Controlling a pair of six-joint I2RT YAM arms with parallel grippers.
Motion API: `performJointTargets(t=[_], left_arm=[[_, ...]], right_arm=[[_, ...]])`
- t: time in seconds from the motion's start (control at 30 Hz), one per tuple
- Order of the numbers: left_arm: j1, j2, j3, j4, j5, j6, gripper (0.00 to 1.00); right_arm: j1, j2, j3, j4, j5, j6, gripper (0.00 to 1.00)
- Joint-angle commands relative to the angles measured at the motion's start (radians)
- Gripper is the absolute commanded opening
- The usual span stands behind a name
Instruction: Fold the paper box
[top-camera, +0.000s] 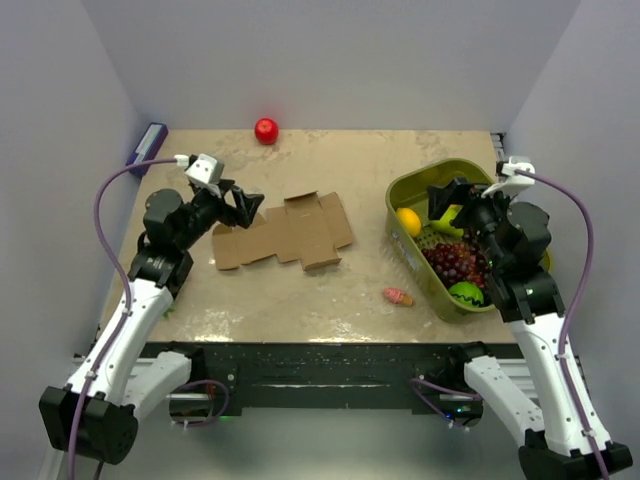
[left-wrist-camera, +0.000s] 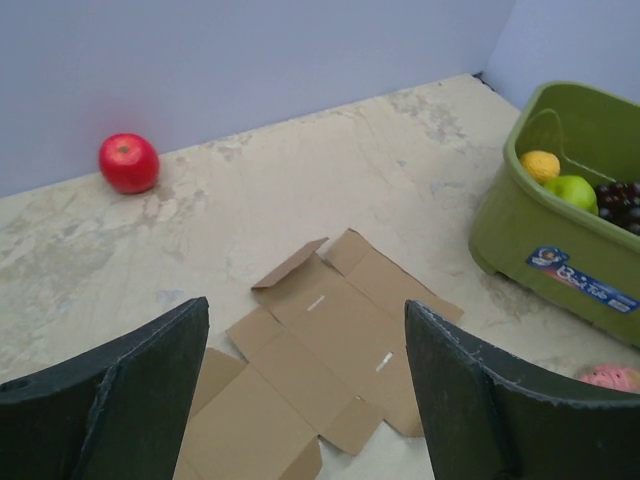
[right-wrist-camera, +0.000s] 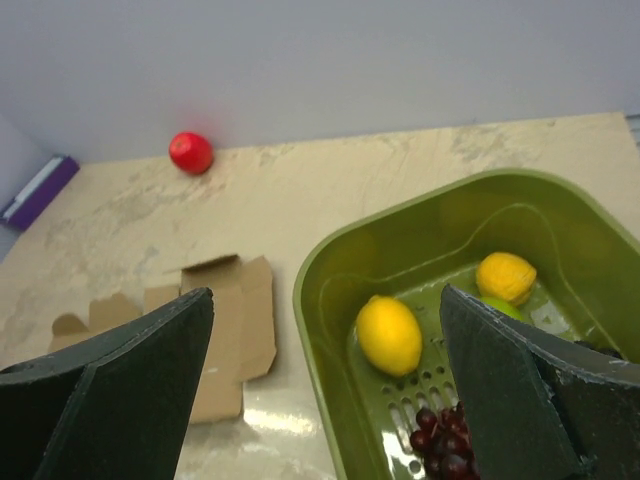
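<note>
the left gripper (top-camera: 244, 207) (left-wrist-camera: 305, 335) has its dark jaws spread wide with nothing between them, and hangs over the left end of the paper box (top-camera: 285, 232) (left-wrist-camera: 340, 335) (right-wrist-camera: 232, 318). the box is a flat brown die-cut cardboard sheet with its flaps spread out, lying unfolded on the beige mottled table (top-camera: 330, 300) a little left of centre. the right gripper (top-camera: 447, 195) (right-wrist-camera: 325, 300) is also spread wide and empty, above the back end of the olive green plastic basket (top-camera: 440, 166) (left-wrist-camera: 540, 235) (right-wrist-camera: 318, 262). the basket sits to the right of the sheet, apart from it, and holds a yellow lemon (top-camera: 408, 221) (right-wrist-camera: 389, 335), dark red grapes (top-camera: 455, 262) and a green fruit (top-camera: 465, 293). a small pink item (top-camera: 398, 296) lies just beside the basket's near left wall. a red ball-like apple (top-camera: 266, 130) (left-wrist-camera: 128, 162) (right-wrist-camera: 190, 152) rests at the back wall.
</note>
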Motion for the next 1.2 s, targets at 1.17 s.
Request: performJointTargets(t=[1.17], left_arm=[[-0.416, 1.222, 0.877, -0.361, -0.721, 0.573, 0.71]], right_arm=[[0.001, -0.084, 0.088, -0.191, -0.292, -0.054, 0.99]])
